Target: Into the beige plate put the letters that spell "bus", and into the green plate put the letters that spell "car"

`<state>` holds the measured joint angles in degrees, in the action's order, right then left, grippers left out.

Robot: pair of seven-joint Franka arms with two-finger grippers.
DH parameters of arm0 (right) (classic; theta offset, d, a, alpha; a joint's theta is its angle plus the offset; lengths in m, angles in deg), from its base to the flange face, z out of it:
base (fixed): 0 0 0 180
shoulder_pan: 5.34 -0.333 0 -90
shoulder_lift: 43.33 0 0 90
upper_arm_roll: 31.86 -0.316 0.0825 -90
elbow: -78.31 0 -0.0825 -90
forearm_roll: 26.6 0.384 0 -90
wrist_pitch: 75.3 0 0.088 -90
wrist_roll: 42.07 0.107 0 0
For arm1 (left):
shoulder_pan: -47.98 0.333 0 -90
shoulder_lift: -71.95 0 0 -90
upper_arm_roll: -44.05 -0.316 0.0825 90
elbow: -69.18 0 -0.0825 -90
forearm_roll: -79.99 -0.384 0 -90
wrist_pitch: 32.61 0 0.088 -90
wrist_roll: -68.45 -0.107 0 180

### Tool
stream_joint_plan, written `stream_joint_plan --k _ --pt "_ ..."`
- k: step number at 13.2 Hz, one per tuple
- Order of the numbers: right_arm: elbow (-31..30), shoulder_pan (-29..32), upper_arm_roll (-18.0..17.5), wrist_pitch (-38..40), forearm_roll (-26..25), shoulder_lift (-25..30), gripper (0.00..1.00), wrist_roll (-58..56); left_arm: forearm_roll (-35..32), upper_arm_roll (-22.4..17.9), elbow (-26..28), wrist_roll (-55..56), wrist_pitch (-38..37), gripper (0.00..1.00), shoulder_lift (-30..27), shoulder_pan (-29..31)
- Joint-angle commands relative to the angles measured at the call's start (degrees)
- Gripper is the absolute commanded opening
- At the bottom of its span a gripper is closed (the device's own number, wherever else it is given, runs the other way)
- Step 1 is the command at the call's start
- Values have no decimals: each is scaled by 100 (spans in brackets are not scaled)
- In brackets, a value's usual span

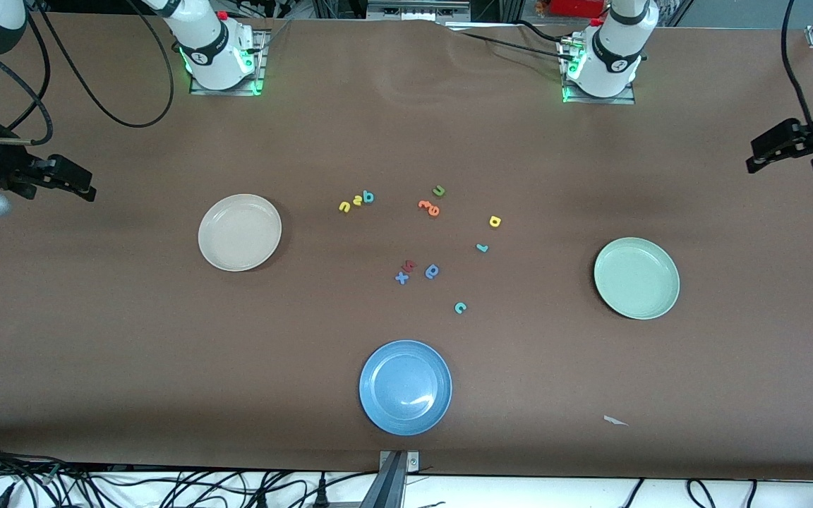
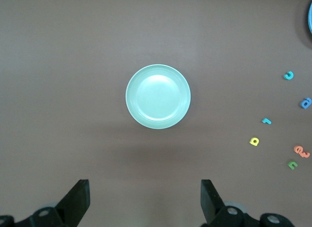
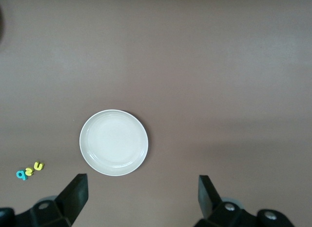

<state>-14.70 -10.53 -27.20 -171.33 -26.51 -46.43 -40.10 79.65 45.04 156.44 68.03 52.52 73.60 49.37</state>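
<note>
On the brown desk (image 1: 96, 339), going from the right arm's end, the right claw (image 1: 61, 180) hangs spread and empty over bare surface. The beige plate (image 1: 239, 232) lies empty; beside it yellow "u" (image 1: 344, 207), yellow "s" (image 1: 357, 200) and teal "b" (image 1: 368, 197) form a short touching row slanting away from the front camera. Yellow "a" (image 1: 495, 221), teal "r" (image 1: 482, 248) and teal "c" (image 1: 460, 307) lie scattered, apart. The green plate (image 1: 636, 277) is empty. The left claw (image 1: 787, 148) hangs spread, holding nothing.
</note>
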Motion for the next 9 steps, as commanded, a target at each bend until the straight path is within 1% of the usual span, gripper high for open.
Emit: stream_joint_plan --k 1,4,6,9 --pt "20 19 -9 40 97 38 100 23 112 295 -60 321 -22 100 352 -182" --pt "20 28 -9 31 80 38 100 14 121 717 19 787 91 100 616 -437" --pt "29 36 0 31 79 3 100 22 174 1095 150 1113 512 100 818 -473" --pt "29 89 0 58 80 -6 100 14 323 1552 982 1377 1924 100 925 -490"
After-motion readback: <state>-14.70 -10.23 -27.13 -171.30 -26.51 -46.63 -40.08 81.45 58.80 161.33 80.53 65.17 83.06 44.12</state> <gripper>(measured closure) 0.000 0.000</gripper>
